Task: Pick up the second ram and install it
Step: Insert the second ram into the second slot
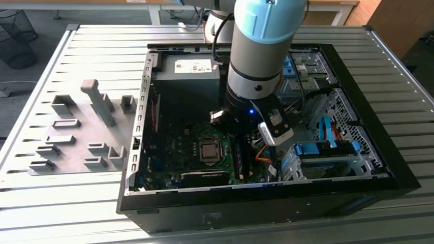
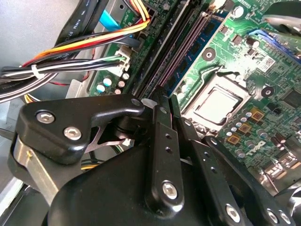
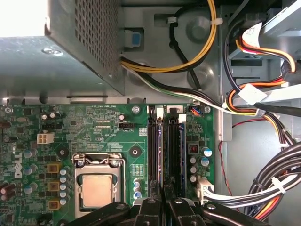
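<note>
Inside the open computer case [image 1: 379, 168] on the tabletop [image 1: 81, 203], the arm stands upright over the motherboard [image 1: 183, 147]. In the second wrist view, the tool [image 2: 164, 101] has its fingers drawn together above the memory slots [image 2: 176, 56], the second ram [image 2: 200, 40] lying lengthwise there. In the first wrist view, those slots [image 3: 164, 146] run straight away from the tool [image 3: 162, 188].

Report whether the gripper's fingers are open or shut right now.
Shut: in both wrist views the gripper has its two black fingers pressed together, above the memory slots beside the processor socket.
</note>
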Motion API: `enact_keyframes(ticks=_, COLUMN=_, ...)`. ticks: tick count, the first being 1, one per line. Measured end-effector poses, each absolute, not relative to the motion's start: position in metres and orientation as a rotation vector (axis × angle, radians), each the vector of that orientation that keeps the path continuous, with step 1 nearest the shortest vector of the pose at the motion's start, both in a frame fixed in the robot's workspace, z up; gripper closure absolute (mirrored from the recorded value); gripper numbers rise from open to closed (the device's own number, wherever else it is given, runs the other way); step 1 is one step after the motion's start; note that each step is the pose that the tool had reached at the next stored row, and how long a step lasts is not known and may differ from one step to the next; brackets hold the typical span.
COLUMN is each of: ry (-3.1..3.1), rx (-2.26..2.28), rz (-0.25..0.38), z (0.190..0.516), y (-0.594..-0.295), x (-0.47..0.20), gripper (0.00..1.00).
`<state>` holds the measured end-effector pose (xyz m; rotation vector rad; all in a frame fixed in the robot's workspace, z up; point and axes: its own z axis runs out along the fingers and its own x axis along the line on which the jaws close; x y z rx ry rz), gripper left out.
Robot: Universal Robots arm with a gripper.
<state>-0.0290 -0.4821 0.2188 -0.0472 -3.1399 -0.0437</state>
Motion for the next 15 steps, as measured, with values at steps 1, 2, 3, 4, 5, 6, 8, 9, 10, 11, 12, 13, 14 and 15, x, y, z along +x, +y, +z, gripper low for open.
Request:
enact_keyframes(ticks=1, ry=-3.14, rx=-0.047, rz=-0.044, z=0.2185, y=-0.4818, x=-0.029, gripper=0.86)
enact_keyframes(ticks=2, ry=-3.14, rx=-0.047, rz=-0.044, z=0.2182, y=-0.4816, x=-0.029, gripper=0.86)
enact_keyframes(ticks=3, ry=-3.14, rx=-0.047, rz=-0.043, z=0.218, y=-0.4815, x=-0.029, gripper=0.86)
enact_keyframes(ticks=4, ry=-3.14, rx=-0.047, rz=-0.043, z=0.2181, y=-0.4815, x=-0.029, gripper=0.86)
enact_keyframes(ticks=5, ry=-3.14, rx=-0.047, rz=-0.043, z=0.218, y=-0.4815, x=-0.029, gripper=0.86)
enact_keyframes(ticks=6, ry=-3.14, rx=-0.047, rz=-0.043, z=0.218, y=-0.4815, x=-0.029, gripper=0.86)
enact_keyframes(ticks=8, ry=-3.14, rx=-0.047, rz=-0.043, z=0.2179, y=-0.4814, x=-0.029, gripper=0.86)
enact_keyframes(ticks=9, ry=-3.14, rx=-0.047, rz=-0.043, z=0.2179, y=-0.4814, x=-0.029, gripper=0.86)
enact_keyframes(ticks=10, ry=-3.14, rx=-0.047, rz=-0.043, z=0.2178, y=-0.4814, x=-0.029, gripper=0.86)
enact_keyframes(ticks=11, ry=-3.14, rx=-0.047, rz=-0.043, z=0.2178, y=-0.4814, x=-0.029, gripper=0.86)
enact_keyframes(ticks=12, ry=-3.14, rx=-0.044, rz=-0.043, z=0.2178, y=-0.4814, x=-0.029, gripper=0.86)
enact_keyframes(ticks=13, ry=-3.14, rx=-0.04, rz=-0.044, z=0.2178, y=-0.4814, x=-0.029, gripper=0.86)
enact_keyframes(ticks=14, ry=-3.14, rx=-0.031, rz=-0.044, z=0.2178, y=-0.4814, x=-0.0289, gripper=0.86)
enact_keyframes(ticks=15, ry=-3.14, rx=-0.023, rz=-0.044, z=0.2177, y=-0.4814, x=-0.0287, gripper=0.86)
